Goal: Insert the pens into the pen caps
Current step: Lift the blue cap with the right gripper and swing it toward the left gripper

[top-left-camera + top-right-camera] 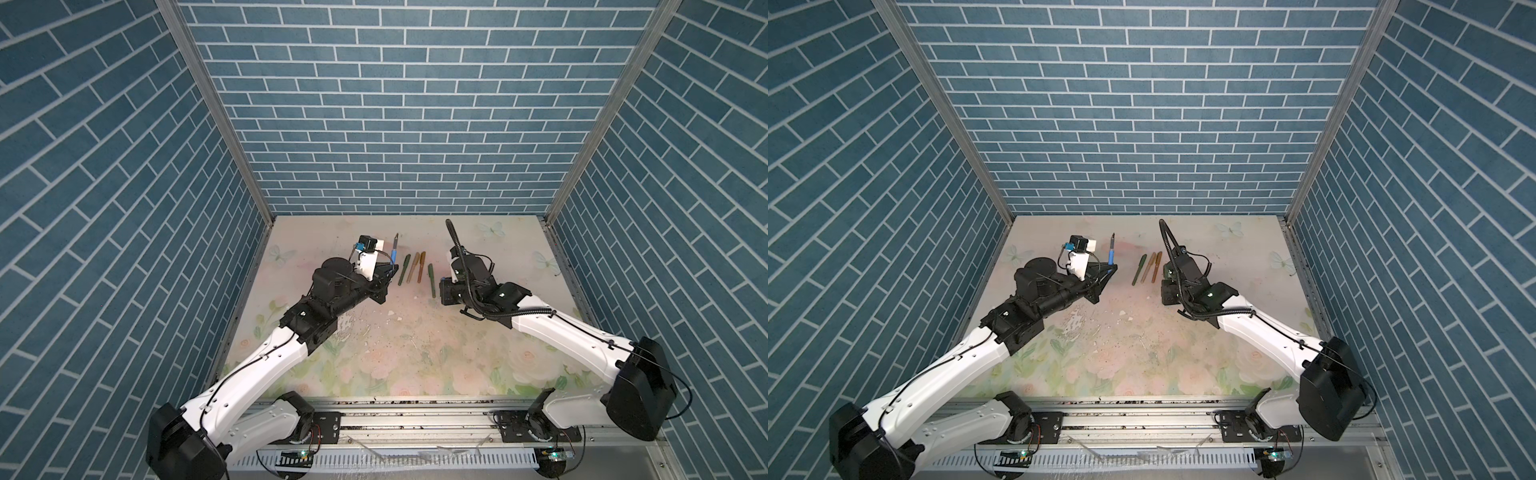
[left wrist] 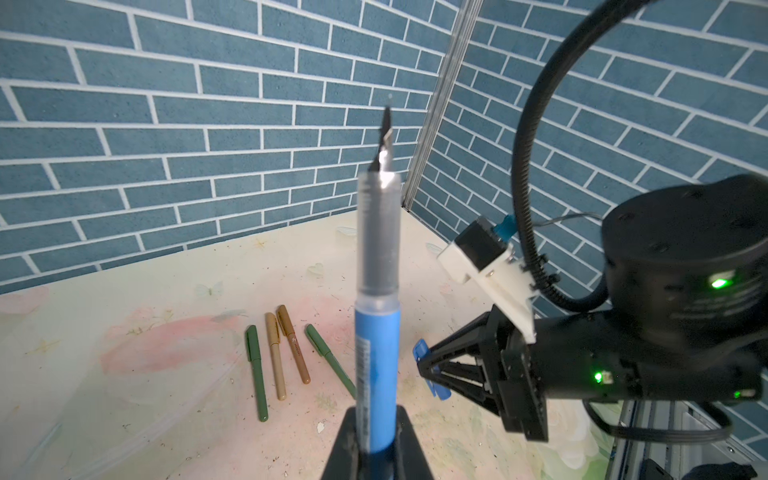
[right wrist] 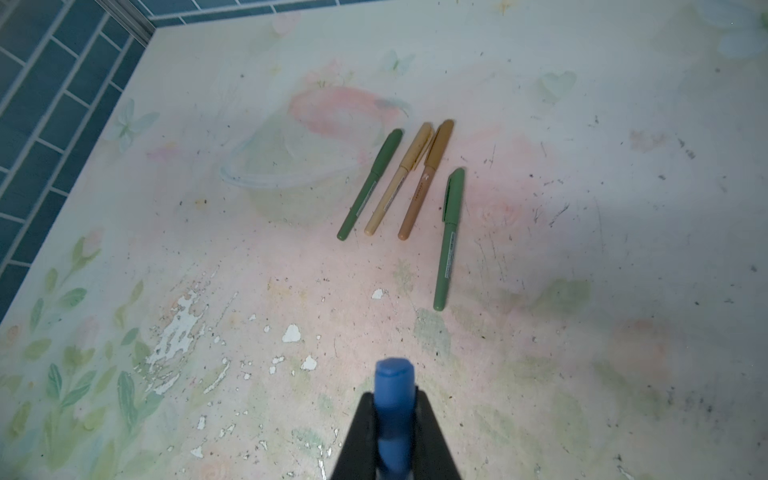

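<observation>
Four lay capped in a row on the table (image 3: 582, 124): green pen (image 3: 370, 185), tan pen (image 3: 399, 178), amber-brown pen (image 3: 426, 178), second green pen (image 3: 449, 239). In both top views, at 9 o'clock of the row, the left gripper (image 2: 376, 419) clamped the blue pen (image 2: 377, 353), bare tip up. At 3 o'clock, the right gripper (image 3: 394, 411) pinched the blue cap (image 3: 394, 374). Judged: four done, one joining left.

Bright, soft light falls from overhead; the worktop (image 1: 415, 345) carries only faint, fuzzy shadows beside the left arm (image 1: 266, 357) and right arm (image 1: 573, 332) in both top views. There the brick walls (image 1: 104, 187) bow and splay toward the picture edges. In the left wrist view the blue pen (image 2: 377, 357) sits too near the lens and blurs, a white glint on its clear neck. In the right wrist view the blue cap (image 3: 394, 386) is out of focus, and grey shadow dims part of the worktop.
</observation>
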Controlling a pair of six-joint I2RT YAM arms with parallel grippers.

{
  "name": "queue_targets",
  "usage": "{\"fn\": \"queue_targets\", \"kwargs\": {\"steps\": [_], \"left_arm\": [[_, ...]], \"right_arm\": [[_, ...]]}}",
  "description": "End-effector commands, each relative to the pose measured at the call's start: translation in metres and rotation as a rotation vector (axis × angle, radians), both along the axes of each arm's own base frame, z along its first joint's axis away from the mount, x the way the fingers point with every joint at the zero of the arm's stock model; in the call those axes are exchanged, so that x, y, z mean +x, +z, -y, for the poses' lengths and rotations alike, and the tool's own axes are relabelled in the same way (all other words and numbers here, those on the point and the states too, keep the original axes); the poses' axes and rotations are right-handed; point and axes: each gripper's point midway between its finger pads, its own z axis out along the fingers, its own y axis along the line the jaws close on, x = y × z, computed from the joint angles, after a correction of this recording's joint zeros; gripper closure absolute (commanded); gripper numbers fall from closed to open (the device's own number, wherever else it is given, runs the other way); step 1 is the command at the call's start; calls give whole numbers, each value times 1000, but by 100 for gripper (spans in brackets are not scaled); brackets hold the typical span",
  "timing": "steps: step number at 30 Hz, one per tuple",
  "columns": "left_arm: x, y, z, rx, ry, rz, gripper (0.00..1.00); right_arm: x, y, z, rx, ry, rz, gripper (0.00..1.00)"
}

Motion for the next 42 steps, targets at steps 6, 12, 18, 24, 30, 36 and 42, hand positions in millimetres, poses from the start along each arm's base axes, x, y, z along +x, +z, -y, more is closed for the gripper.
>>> {"fn": "queue_targets", "kwargs": {"steps": [6, 12, 18, 24, 30, 36, 42], "left_arm": [[-5, -2, 11, -24, -81, 83, 100], [-7, -4, 21, -41, -138, 66, 100], [-8, -5, 25, -54, -153, 46, 100], [-9, -1, 20, -49, -137, 56, 100], [-5, -5, 19, -54, -115, 47, 100], [-4, -5, 20, -66, -112, 37, 100], [-2, -12, 21, -63, -101, 23, 100]], "right_arm": [[14, 102, 6, 138, -7, 344, 89], [10, 169, -7, 298, 55, 502, 89], [3, 211, -35, 481, 167, 552, 89], [2, 218, -37, 500, 176, 572, 90], [6, 215, -38, 458, 172, 587, 90], [11, 217, -36, 435, 154, 605, 91], [15, 210, -37, 424, 147, 603, 92]]}}
